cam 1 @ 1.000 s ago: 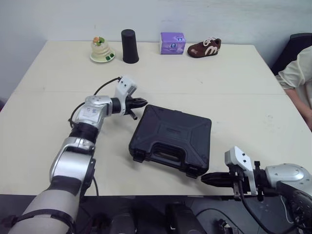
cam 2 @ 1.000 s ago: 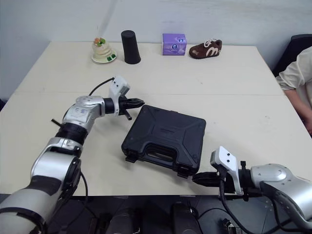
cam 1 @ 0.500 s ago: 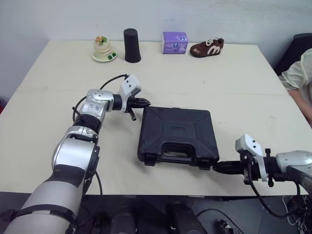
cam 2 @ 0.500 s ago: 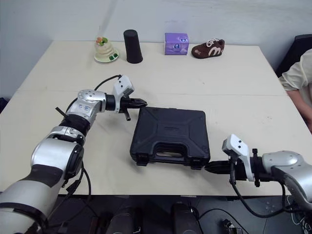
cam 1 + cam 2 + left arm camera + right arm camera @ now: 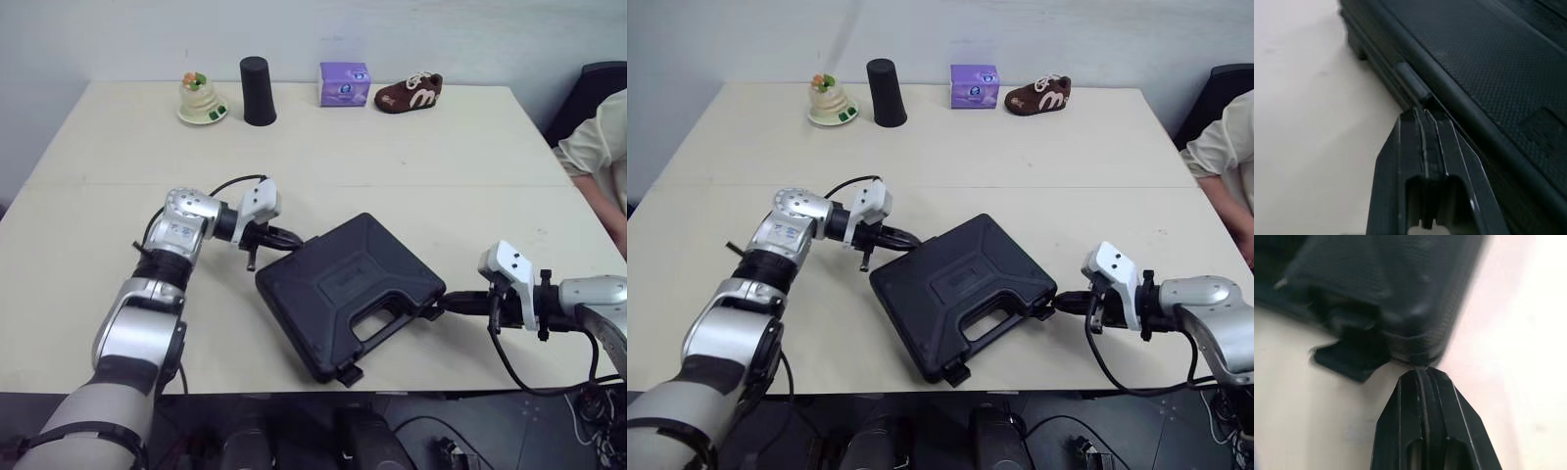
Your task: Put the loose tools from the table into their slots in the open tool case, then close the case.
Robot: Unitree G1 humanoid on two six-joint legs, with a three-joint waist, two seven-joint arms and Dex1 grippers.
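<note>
Found closed tool case [image 5: 348, 289] skewed near front edge of desk [image 5: 441, 157], touched on opposite sides by left gripper [image 5: 291, 238] and right gripper [image 5: 449, 302], each pressed together; liable to spin off desk under uneven pushing.

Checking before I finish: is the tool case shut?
Shut: the tool case lies flat, both halves together. Whether it is latched, cannot tell.
</note>
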